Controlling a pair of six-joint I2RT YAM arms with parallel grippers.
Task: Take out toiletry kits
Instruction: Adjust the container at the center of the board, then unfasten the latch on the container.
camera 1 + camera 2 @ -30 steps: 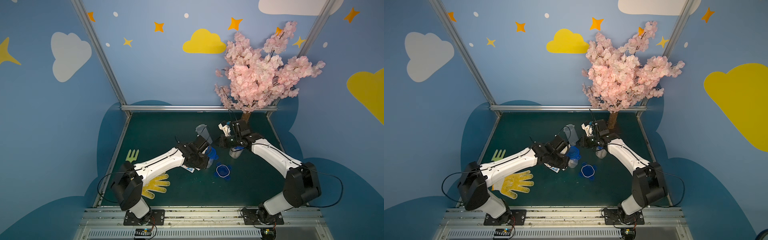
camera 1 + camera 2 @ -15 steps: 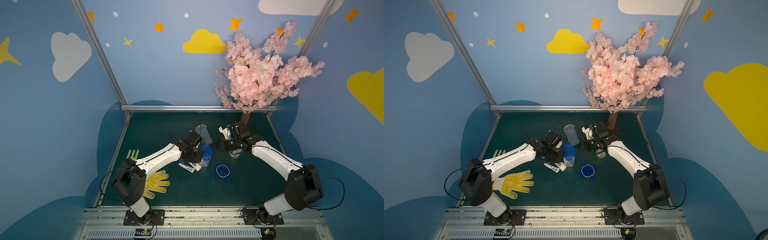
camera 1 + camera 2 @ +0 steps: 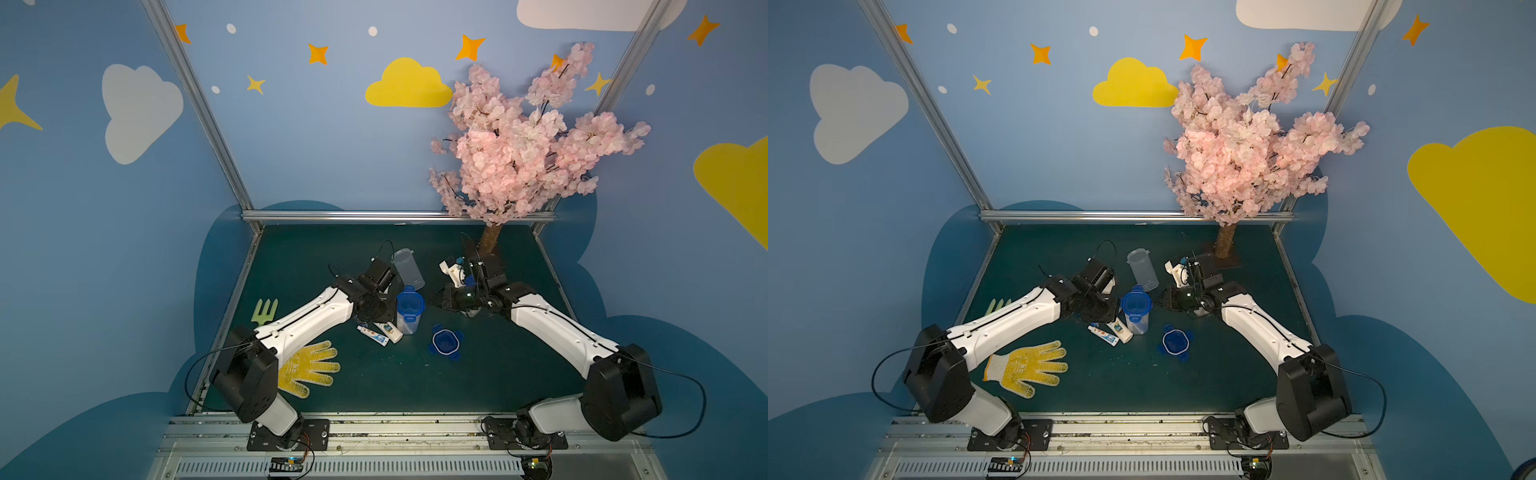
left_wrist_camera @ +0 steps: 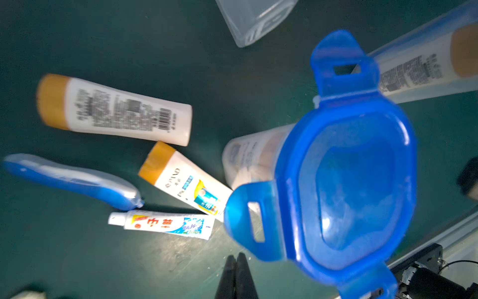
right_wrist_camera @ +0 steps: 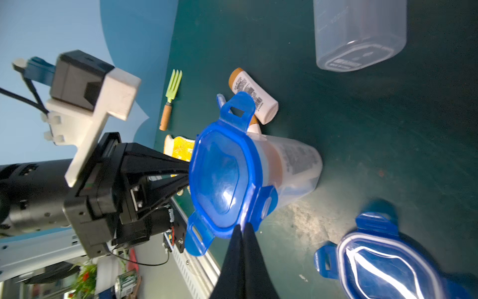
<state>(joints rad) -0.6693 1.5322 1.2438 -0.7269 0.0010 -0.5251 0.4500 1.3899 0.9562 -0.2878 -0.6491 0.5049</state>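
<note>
Loose toiletry kits lie on the green mat: two white bottles with yellow caps (image 4: pixel 116 111) (image 4: pixel 181 181), a toothpaste tube (image 4: pixel 163 224) and a blue-and-white toothbrush (image 4: pixel 69 181); in a top view they lie beside the left wrist (image 3: pixel 380 332). A clear jar under a blue lid (image 3: pixel 409 313) (image 5: pixel 225 178) stands upright with more toiletries inside. My left gripper (image 4: pixel 236 256) is shut and empty, its tips at the lid's left side. My right gripper (image 5: pixel 243 226) is shut, with its tips just short of the lid's rim on the right (image 3: pixel 434 300).
An empty clear jar (image 3: pixel 408 268) lies behind the lidded one. A loose blue lid (image 3: pixel 445 341) rests in front to the right. Another jar holding a bottle (image 4: pixel 419 72) lies near the right arm. A green fork (image 3: pixel 266 311) and a yellow glove (image 3: pixel 309 368) lie at the left, and a pink tree (image 3: pixel 490 241) stands at the back right.
The left gripper has drawn back to the left from the lidded jar. The right gripper has moved slightly toward the front, staying right of that jar's lid.
</note>
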